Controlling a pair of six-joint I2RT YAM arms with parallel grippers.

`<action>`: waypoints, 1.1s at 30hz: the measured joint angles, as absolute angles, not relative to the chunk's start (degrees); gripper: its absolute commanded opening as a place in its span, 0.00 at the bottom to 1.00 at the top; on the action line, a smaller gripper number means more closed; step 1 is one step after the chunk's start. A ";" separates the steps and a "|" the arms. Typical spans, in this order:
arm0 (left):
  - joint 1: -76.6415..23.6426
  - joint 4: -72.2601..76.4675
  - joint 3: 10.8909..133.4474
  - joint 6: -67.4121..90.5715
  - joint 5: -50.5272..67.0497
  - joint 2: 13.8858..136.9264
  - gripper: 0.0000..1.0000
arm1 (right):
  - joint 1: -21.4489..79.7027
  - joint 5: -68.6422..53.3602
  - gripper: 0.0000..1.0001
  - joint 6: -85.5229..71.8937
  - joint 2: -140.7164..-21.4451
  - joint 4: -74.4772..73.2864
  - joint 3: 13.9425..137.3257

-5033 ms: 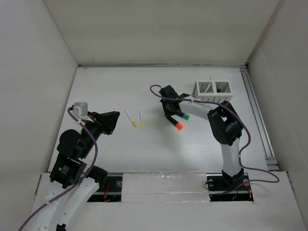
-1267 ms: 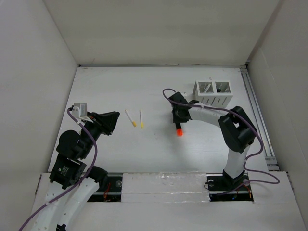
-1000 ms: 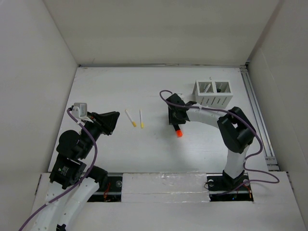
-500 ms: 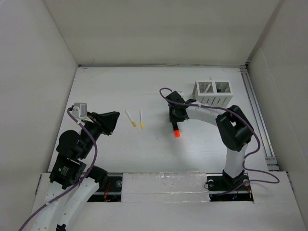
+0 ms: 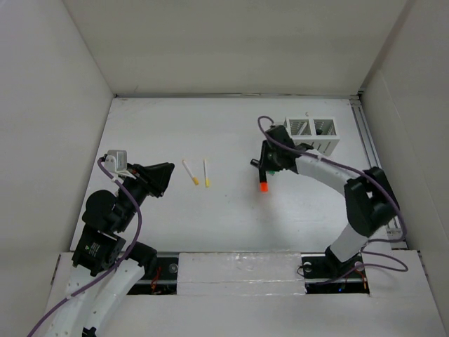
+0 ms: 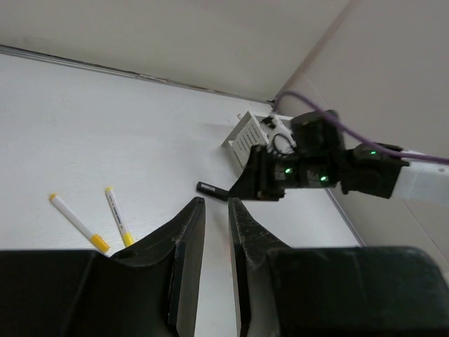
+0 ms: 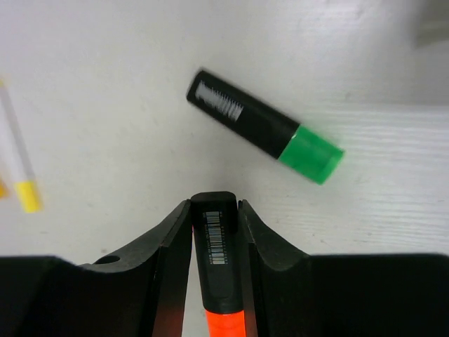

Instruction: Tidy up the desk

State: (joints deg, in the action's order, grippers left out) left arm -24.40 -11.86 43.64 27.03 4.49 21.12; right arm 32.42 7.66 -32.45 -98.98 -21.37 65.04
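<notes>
Just right of the worktop's (image 5: 231,232) centre, the right claw (image 7: 214,232) clamps an orange-capped marker (image 7: 219,281); the left claw (image 6: 210,260) seems nearly together, empty.

Right of centre on the white worktop (image 5: 231,225), the right pincer (image 5: 265,175) grips a black marker with an orange cap (image 5: 263,184). Two yellow-tipped pens (image 5: 198,172) lie left of it; a slotted white box (image 5: 310,135) stands upper right.

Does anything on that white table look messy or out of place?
Yes. A black marker with a green cap and two thin white pens with yellow tips lie loose on the white desk instead of in the white slotted box. The right gripper pinches an orange-capped black marker.
</notes>
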 measured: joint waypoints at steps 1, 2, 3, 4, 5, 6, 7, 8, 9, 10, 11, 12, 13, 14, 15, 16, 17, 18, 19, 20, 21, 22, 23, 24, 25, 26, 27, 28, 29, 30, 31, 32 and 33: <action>-24.40 -11.86 43.64 27.03 4.49 21.12 0.17 | 30.87 6.76 0.01 -32.88 -96.27 -20.56 64.34; -24.40 -11.84 43.64 27.03 4.51 21.08 0.17 | 29.47 5.89 0.01 -33.30 -93.65 -19.55 63.88; -24.40 -11.86 43.64 27.03 4.51 21.08 0.17 | 27.97 5.19 0.01 -33.69 -91.11 -18.65 63.66; -24.40 -11.84 43.64 27.03 4.51 21.06 0.17 | 26.63 4.54 0.01 -34.13 -88.71 -17.69 63.57; -24.40 -11.84 43.64 27.03 4.51 21.06 0.17 | 25.47 4.25 0.01 -34.57 -86.43 -16.75 63.57; -24.40 -11.86 43.64 27.03 4.51 21.04 0.17 | 24.14 4.14 0.00 -35.14 -84.27 -15.75 63.53; -24.40 -11.86 43.64 27.03 4.51 21.02 0.17 | 22.85 4.03 0.00 -35.81 -82.32 -14.81 63.42; -24.40 -11.84 43.64 27.03 4.51 20.99 0.17 | 21.61 3.86 0.00 -36.38 -80.58 -14.11 63.29; -24.40 -11.84 43.64 27.03 4.51 20.97 0.17 | 20.10 4.01 0.00 -37.26 -78.85 -13.28 63.18; -24.40 -11.86 43.64 27.03 4.51 20.95 0.17 | 18.17 4.23 0.00 -38.15 -77.38 -12.62 63.13; -24.40 -11.84 43.64 27.03 4.51 20.95 0.17 | 14.11 5.04 0.00 -39.90 -75.11 -10.79 63.13; -24.40 -11.84 43.64 27.03 4.51 20.95 0.17 | 13.96 5.21 0.00 -40.01 -75.05 -10.72 63.16; -24.40 -11.84 43.64 27.03 4.51 20.95 0.17 | 11.66 6.87 0.00 -41.08 -74.59 -10.15 63.18; -24.40 -11.84 43.64 27.03 4.51 20.95 0.17 | 10.09 7.92 0.00 -42.04 -74.30 -9.72 63.31; -24.40 -11.84 43.64 27.03 4.51 20.95 0.17 | 8.12 10.20 0.00 -43.03 -74.30 -9.21 63.57; -24.40 -11.84 43.64 27.03 4.51 20.95 0.17 | 6.48 12.14 0.00 -43.72 -74.39 -8.86 63.90; -24.40 -11.84 43.64 27.03 4.51 20.95 0.17 | 4.78 14.28 0.00 -44.23 -74.72 -8.45 64.42; -24.40 -11.84 43.64 27.03 4.51 20.95 0.17 | 2.96 16.51 0.00 -44.75 -75.33 -7.94 65.19; -24.40 -11.86 43.64 27.03 4.51 20.95 0.17 | 1.34 18.41 0.00 -45.08 -76.18 -7.25 66.17; -24.40 -11.84 43.64 27.03 4.51 20.95 0.17 | -0.16 19.97 0.00 -45.30 -77.32 -6.48 67.40; -24.40 -11.84 43.64 27.03 4.51 20.97 0.17 | -1.45 21.61 0.00 -45.47 -78.59 -5.74 68.62; -24.40 -11.86 43.64 27.03 4.51 20.97 0.17 | -2.39 23.31 0.00 -45.45 -79.90 -5.13 69.82; -24.40 -11.84 43.64 27.03 4.51 20.97 0.17 | -2.96 24.82 0.00 -45.43 -81.03 -4.62 70.74; -24.40 -11.84 43.64 27.03 4.51 20.99 0.17 | -3.31 26.61 0.00 -45.28 -82.08 -3.95 71.40; -24.40 -11.84 43.64 27.03 4.51 21.02 0.17 | -3.40 28.21 0.00 -45.19 -82.81 -3.16 71.66; -24.40 -11.84 43.64 27.03 4.51 21.04 0.17 | -3.36 29.69 0.00 -44.88 -83.26 -2.15 71.64; -24.40 -11.84 43.64 27.03 4.51 21.10 0.17 | -3.27 31.00 0.00 -44.47 -83.64 -1.08 71.48; -24.40 -11.84 43.64 27.03 4.51 21.17 0.17 | -2.98 32.27 0.00 -43.83 -83.85 0.27 71.22; -24.40 -11.84 43.64 27.03 4.51 21.21 0.17 | -2.66 33.56 0.00 -43.29 -84.05 1.61 71.02; -24.40 -11.84 43.64 27.03 4.51 21.26 0.17 | -2.48 34.96 0.00 -42.76 -84.25 2.94 70.76; -24.40 -11.84 43.64 27.03 4.51 21.30 0.17 | -2.09 36.38 0.00 -42.17 -84.51 4.16 70.65; -24.40 -11.84 43.64 27.03 4.51 21.30 0.17 | -1.76 37.56 0.00 -41.67 -84.95 5.08 70.65; -24.40 -11.84 43.64 27.03 4.51 21.30 0.17 | -1.41 38.85 0.00 -41.15 -85.54 6.15 70.65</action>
State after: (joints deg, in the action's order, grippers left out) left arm -24.40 -11.84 43.64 27.03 4.51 21.30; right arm -1.41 38.85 -41.15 -85.54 6.15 70.65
